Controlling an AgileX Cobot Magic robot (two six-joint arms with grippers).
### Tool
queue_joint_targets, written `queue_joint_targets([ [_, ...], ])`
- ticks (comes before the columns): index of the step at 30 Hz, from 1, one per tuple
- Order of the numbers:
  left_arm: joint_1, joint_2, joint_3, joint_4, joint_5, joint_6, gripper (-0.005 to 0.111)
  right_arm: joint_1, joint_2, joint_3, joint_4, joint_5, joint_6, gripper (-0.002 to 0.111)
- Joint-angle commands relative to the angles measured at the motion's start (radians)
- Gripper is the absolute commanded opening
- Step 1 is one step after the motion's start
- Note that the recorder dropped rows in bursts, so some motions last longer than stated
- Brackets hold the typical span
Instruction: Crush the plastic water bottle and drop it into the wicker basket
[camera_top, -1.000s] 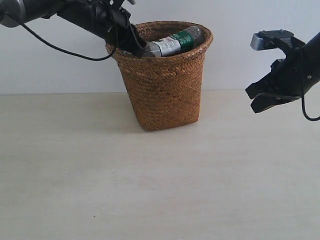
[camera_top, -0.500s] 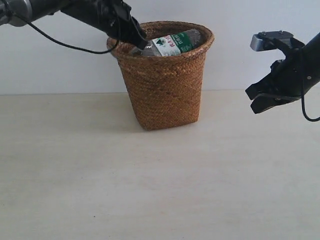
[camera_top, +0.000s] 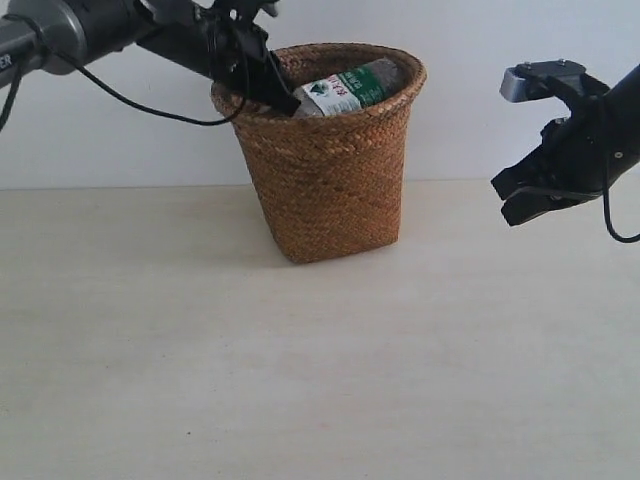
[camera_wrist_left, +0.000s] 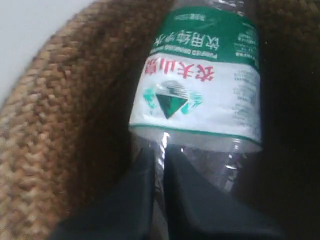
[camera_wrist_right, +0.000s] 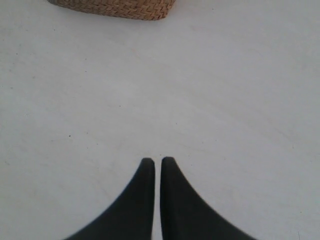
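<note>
As the basket (camera_top: 325, 170) holds the bottle (camera_wrist_left: 200, 95), the left claw (camera_wrist_left: 161, 155) presses on it.

Your plastic water bottle (camera_top: 352, 86) lies in the wicker basket (camera_top: 325, 175); left gripper (camera_top: 288, 102) at its left rim, right gripper (camera_top: 506, 197) well right.

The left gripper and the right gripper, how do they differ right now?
The left gripper reaches into the wicker basket; the right gripper hangs over bare table, apart from the basket. The left gripper presses on the plastic water bottle at its clear end; the right gripper holds nothing. Shared: both have dark fingers closed nearly together.
</note>
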Motion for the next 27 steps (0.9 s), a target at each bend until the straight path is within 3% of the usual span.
queue_joint_targets([
  [1, -0.001, 0.034, -0.004, 0.003, 0.046, -0.011, 0.004, 0.001, -0.005, -0.004, 0.001, -0.002, -0.01, 0.0],
  [11, -0.001, -0.091, -0.004, 0.004, -0.014, -0.007, 0.004, 0.001, -0.005, -0.004, 0.001, -0.006, -0.01, 0.0],
  [12, 0.003, -0.121, -0.004, 0.012, 0.016, -0.007, 0.004, 0.001, -0.005, -0.004, 0.001, -0.006, -0.01, 0.0],
  [16, 0.016, -0.181, -0.004, 0.165, 0.347, -0.136, 0.004, 0.001, -0.008, -0.005, -0.107, 0.011, 0.085, 0.0],
  [19, 0.027, -0.199, -0.004, 0.19, 0.474, -0.185, 0.004, 0.001, -0.008, -0.006, -0.189, 0.044, 0.145, 0.0],
  [21, 0.04, -0.213, -0.004, 0.203, 0.529, -0.222, 0.004, 0.001, -0.016, -0.006, -0.263, 0.066, 0.209, 0.0],
  [27, 0.081, -0.284, 0.025, 0.22, 0.53, -0.361, 0.004, -0.002, -0.088, -0.006, -0.505, 0.133, 0.394, 0.0],
])
